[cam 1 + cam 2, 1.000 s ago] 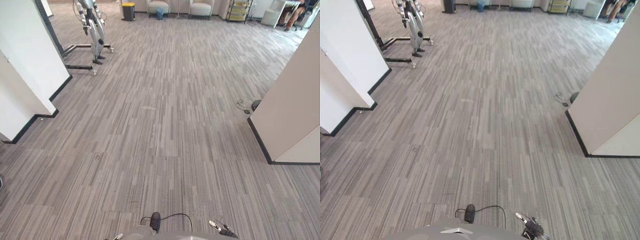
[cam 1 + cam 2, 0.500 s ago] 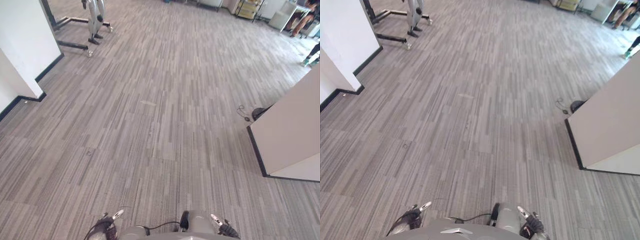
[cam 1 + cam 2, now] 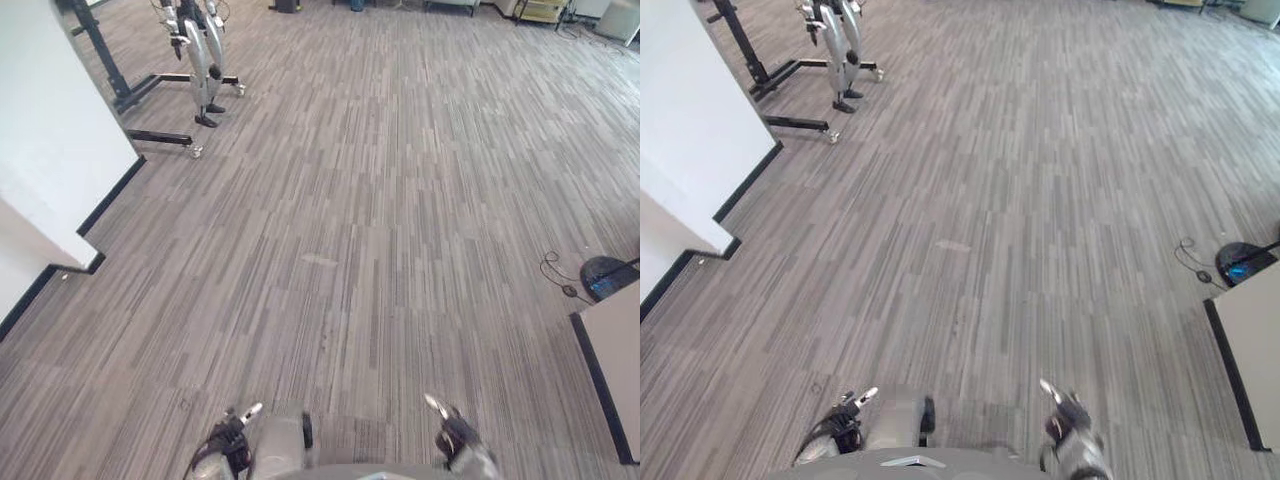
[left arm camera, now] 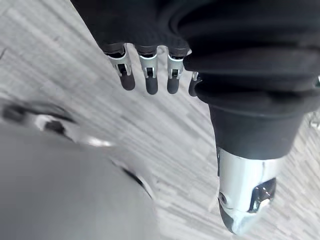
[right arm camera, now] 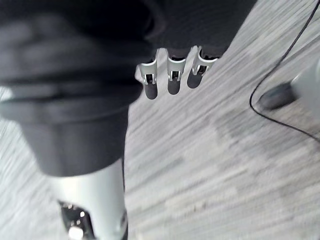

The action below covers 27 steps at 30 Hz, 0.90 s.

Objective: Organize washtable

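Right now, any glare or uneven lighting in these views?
Left eye view: the carpet is evenly lit, somewhat brighter toward the far end, no hard glare. Left wrist view: small bright glints on the left hand at its silver thumb. Right wrist view: the right hand looks dim against pale carpet.

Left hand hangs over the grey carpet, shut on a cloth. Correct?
Not quite. The left hand does hang over the grey carpet, but it is not shut on anything: the left wrist view shows its fingers straight and empty.
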Motion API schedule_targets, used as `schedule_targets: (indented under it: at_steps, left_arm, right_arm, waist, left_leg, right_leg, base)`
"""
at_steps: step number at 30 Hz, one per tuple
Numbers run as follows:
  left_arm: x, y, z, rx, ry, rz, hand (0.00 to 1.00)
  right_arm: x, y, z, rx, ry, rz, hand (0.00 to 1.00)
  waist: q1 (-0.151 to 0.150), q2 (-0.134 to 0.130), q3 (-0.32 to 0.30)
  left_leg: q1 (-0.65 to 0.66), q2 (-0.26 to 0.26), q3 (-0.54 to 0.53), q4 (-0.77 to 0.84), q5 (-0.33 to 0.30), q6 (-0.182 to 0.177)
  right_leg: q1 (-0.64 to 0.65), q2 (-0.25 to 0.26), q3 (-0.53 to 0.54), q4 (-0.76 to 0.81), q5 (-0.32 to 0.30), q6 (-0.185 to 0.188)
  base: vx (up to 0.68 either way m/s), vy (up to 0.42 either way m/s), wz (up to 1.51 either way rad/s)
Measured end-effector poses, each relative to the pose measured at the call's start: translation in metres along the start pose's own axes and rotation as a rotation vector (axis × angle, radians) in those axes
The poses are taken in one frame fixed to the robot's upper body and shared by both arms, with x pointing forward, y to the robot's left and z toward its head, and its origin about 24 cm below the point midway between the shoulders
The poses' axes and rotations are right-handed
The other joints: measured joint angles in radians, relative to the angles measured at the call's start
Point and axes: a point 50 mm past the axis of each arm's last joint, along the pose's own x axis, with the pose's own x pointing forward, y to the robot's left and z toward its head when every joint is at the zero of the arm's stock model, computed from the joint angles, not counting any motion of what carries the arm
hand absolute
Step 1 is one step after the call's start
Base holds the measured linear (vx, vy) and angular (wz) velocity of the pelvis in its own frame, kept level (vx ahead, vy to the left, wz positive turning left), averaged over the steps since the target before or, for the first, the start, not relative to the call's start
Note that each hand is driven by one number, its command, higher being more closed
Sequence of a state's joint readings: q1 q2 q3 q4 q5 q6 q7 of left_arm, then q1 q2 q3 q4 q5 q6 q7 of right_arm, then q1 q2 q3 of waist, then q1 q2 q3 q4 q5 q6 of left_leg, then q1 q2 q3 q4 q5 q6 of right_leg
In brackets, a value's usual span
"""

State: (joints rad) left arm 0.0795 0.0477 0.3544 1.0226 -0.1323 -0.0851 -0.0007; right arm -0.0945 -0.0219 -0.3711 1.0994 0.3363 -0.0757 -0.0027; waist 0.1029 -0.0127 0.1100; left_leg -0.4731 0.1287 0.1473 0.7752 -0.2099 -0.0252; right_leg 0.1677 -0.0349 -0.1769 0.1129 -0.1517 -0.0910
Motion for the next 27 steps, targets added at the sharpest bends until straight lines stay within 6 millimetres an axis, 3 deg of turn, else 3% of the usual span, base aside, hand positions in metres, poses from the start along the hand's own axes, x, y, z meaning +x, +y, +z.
schedule_targets:
  at_steps: [1,2,3,4,5,7,8,10,12,14,15,17,19,21,22,23,24,25,26,27]
  left_arm:
    - [-0.003,0.003,-0.010,-0.001,0.032,0.022,0.00]
    - [-0.007,0.005,-0.027,0.014,0.084,0.030,0.00]
    - [-0.009,0.007,-0.032,0.013,0.106,0.036,0.00]
    - [-0.012,0.018,-0.040,0.025,0.137,0.066,0.00]
    - [-0.011,0.024,-0.037,0.035,0.134,0.081,0.00]
    - [-0.006,0.024,-0.025,0.054,0.109,0.080,0.00]
    - [-0.005,0.023,-0.022,0.058,0.104,0.077,0.00]
    - [-0.003,0.015,-0.017,0.087,0.091,0.047,0.00]
    - [0.001,0.001,-0.009,0.089,0.068,0.009,0.00]
    - [0.008,-0.025,0.014,0.094,0.009,-0.055,0.00]
    - [0.009,-0.031,0.018,0.096,-0.006,-0.071,0.00]
    - [0.008,-0.051,0.024,0.070,-0.038,-0.117,0.00]
    - [0.006,-0.055,0.017,0.041,-0.020,-0.119,0.00]
    - [0.003,-0.052,0.006,0.027,0.006,-0.109,0.00]
    - [0.002,-0.043,0.000,0.030,0.022,-0.086,0.00]
    - [-0.001,-0.039,-0.010,0.004,0.052,-0.066,0.00]
    - [-0.002,-0.038,-0.014,-0.006,0.062,-0.062,0.00]
    - [-0.002,-0.035,-0.016,-0.015,0.066,-0.053,0.00]
    - [-0.002,-0.035,-0.015,-0.013,0.066,-0.054,0.00]
    - [-0.001,-0.034,-0.014,0.000,0.063,-0.057,0.00]
  right_arm:
    - [0.002,0.012,0.009,-0.020,-0.032,0.037,0.00]
    - [0.002,0.009,0.013,-0.022,-0.061,0.033,0.00]
    - [0.001,0.008,0.011,-0.020,-0.058,0.031,0.00]
    - [-0.001,0.011,0.001,-0.009,-0.034,0.037,0.00]
    - [-0.003,0.009,-0.007,-0.005,-0.015,0.030,0.00]
    - [-0.006,0.000,-0.016,0.005,0.007,0.007,0.00]
    - [-0.010,-0.011,-0.025,0.009,0.033,-0.021,0.00]
    - [-0.018,-0.028,-0.044,0.015,0.085,-0.057,0.00]
    - [-0.020,-0.041,-0.041,0.036,0.069,-0.085,0.00]
    - [-0.025,-0.054,-0.049,0.090,0.089,-0.133,0.00]
    - [-0.028,-0.059,-0.054,0.116,0.103,-0.151,0.00]
    - [-0.032,-0.067,-0.060,0.138,0.117,-0.183,0.00]
    - [-0.034,-0.071,-0.063,0.114,0.142,-0.186,0.00]
    - [-0.038,-0.081,-0.068,0.109,0.170,-0.215,0.00]
    - [-0.040,-0.082,-0.073,0.104,0.188,-0.223,0.00]
    - [-0.037,-0.083,-0.065,0.116,0.171,-0.228,0.00]
    - [-0.035,-0.084,-0.060,0.108,0.157,-0.228,0.00]
    - [-0.027,-0.075,-0.046,0.082,0.126,-0.195,0.00]
    - [-0.023,-0.068,-0.040,0.060,0.114,-0.172,0.00]
    - [-0.016,-0.050,-0.033,0.014,0.107,-0.115,0.00]
  waist:
    - [0.010,0.007,-0.005]
    - [0.018,0.043,-0.022]
    - [0.025,0.044,-0.026]
    - [0.020,0.003,-0.049]
    - [0.014,-0.035,-0.058]
    - [0.011,-0.071,-0.034]
    - [-0.006,-0.069,-0.024]
    - [-0.029,-0.036,-0.013]
    - [-0.044,-0.015,-0.025]
    - [-0.069,-0.014,-0.015]
    - [-0.074,-0.013,-0.015]
    - [-0.071,-0.017,-0.013]
    - [-0.077,-0.016,-0.015]
    - [-0.100,0.014,-0.040]
    - [-0.110,-0.009,-0.065]
    - [-0.096,0.040,-0.072]
    - [-0.095,0.046,-0.078]
    - [-0.084,0.060,-0.073]
    - [-0.078,0.071,-0.066]
    - [-0.065,0.072,-0.039]
  left_leg:
    - [0.023,0.001,0.000,-0.319,0.075,-0.010]
    - [0.026,0.011,-0.032,-0.508,0.162,-0.014]
    - [0.024,0.006,-0.040,-0.466,0.230,-0.018]
    - [0.034,-0.041,-0.027,-0.427,0.243,0.030]
    - [0.058,-0.082,-0.005,-0.431,0.211,0.047]
    - [0.155,-0.150,0.007,-0.439,0.155,0.083]
    - [0.241,-0.181,0.006,-0.444,0.124,0.101]
    - [0.399,-0.199,-0.007,-0.497,0.101,0.106]
    - [0.517,-0.200,-0.028,-0.593,0.100,0.106]
    - [0.626,-0.193,-0.089,-0.685,0.076,0.101]
    - [0.645,-0.190,-0.102,-0.697,0.063,0.101]
    - [0.713,-0.187,-0.112,-0.687,-0.030,0.082]
    - [0.753,-0.178,-0.136,-0.647,-0.118,0.072]
    - [0.806,-0.108,-0.163,-0.621,-0.181,0.023]
    - [0.777,-0.101,-0.171,-0.496,-0.197,-0.008]
    - [0.715,-0.052,-0.179,-0.283,-0.198,-0.048]
    - [0.661,-0.037,-0.182,-0.164,-0.153,-0.103]
    - [0.552,-0.037,-0.194,0.076,0.034,-0.130]
    - [0.505,-0.024,-0.196,0.166,0.059,-0.142]
    - [0.442,0.007,-0.162,0.285,0.034,-0.102]
  right_leg:
    - [0.042,-0.014,0.007,-0.004,-0.005,0.033]
    - [0.086,-0.004,0.020,0.000,-0.017,0.053]
    - [0.108,-0.008,0.035,0.012,-0.024,0.065]
    - [0.094,-0.065,0.057,0.098,-0.025,0.070]
    - [0.036,-0.115,0.070,0.233,0.003,0.112]
    - [-0.104,-0.188,0.138,0.612,0.180,0.182]
    - [-0.180,-0.217,0.136,0.849,0.219,0.181]
    - [-0.266,-0.215,0.096,1.029,0.171,0.158]
    - [-0.379,-0.196,0.016,1.001,0.072,0.134]
    - [-0.468,-0.168,-0.130,0.721,-0.003,0.119]
    - [-0.472,-0.164,-0.170,0.606,0.003,0.123]
    - [-0.468,-0.136,-0.241,0.164,0.081,0.123]
    - [-0.496,-0.119,-0.188,0.104,0.113,0.119]
    - [-0.502,-0.079,-0.195,0.177,0.114,0.110]
    - [-0.487,-0.059,-0.184,0.173,0.173,0.060]
    - [-0.454,-0.007,-0.185,0.179,0.212,0.028]
    - [-0.436,0.014,-0.181,0.177,0.187,0.019]
    - [-0.392,0.038,-0.160,0.152,0.162,0.016]
    - [-0.356,0.053,-0.156,0.126,0.156,0.014]
    - [-0.265,0.070,-0.136,0.069,0.152,0.010]
  base:
    - [0.50,0.084,-0.57]
    - [0.45,0.144,-0.49]
    - [0.45,0.237,-0.23]
    - [0.66,0.191,-0.04]
    - [0.79,0.192,0.08]
    - [0.61,0.148,0.25]
    - [0.47,0.075,0.46]
    - [0.26,0.002,0.37]
    - [-0.01,-0.034,0.18]
    - [0.01,-0.044,0.63]
    - [0.02,0.023,0.68]
    - [-0.11,0.073,0.28]
    - [0.17,-0.114,0.28]
    - [0.48,-0.345,0.54]
    - [0.62,-0.471,0.17]
    - [0.57,-0.461,-0.07]
    - [0.45,-0.414,-0.49]
    - [0.25,-0.272,-0.41]
    - [0.21,-0.283,-0.39]
    - [0.17,-0.213,-0.18]
